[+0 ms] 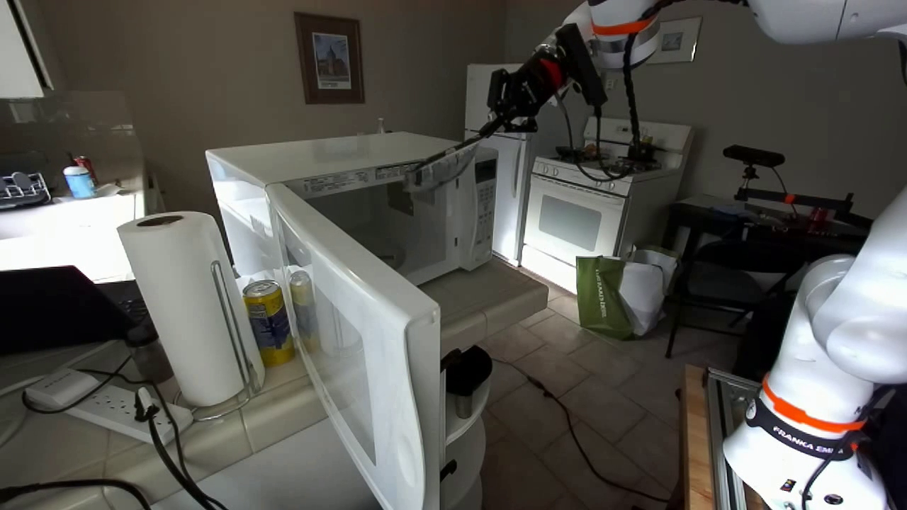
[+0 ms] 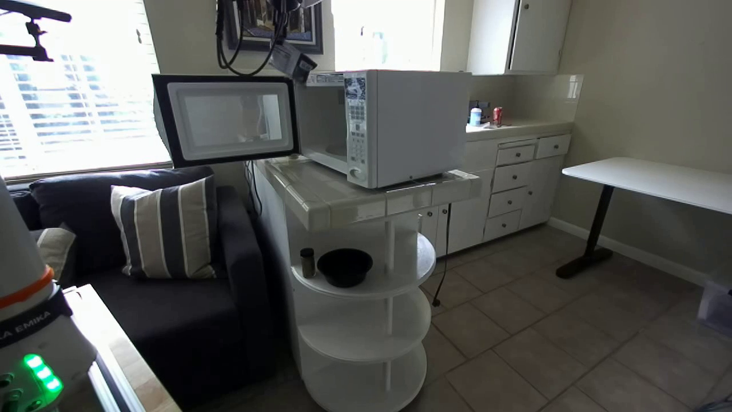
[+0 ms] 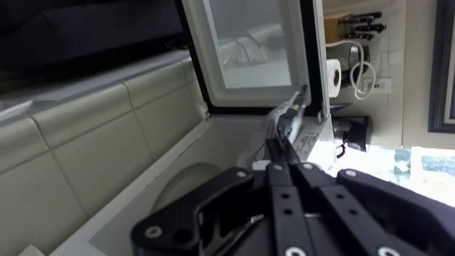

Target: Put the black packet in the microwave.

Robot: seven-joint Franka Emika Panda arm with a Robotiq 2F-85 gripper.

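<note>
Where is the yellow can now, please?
In an exterior view, the yellow can stands at left on the counter, between the paper towel roll and the open microwave door.

In an exterior view, the camera looks down from close by, past the open door [image 1: 354, 333] of the microwave [image 1: 340, 157] toward the stove [image 1: 577, 219], my base [image 1: 793, 457] at right. In an exterior view, it stands farther back, facing the control panel [image 2: 357, 123], my base at left. Both share microwave, door and base. My wrist view, turned sideways, looks past my gripper [image 3: 279, 142] at the microwave's open front, near.
</note>
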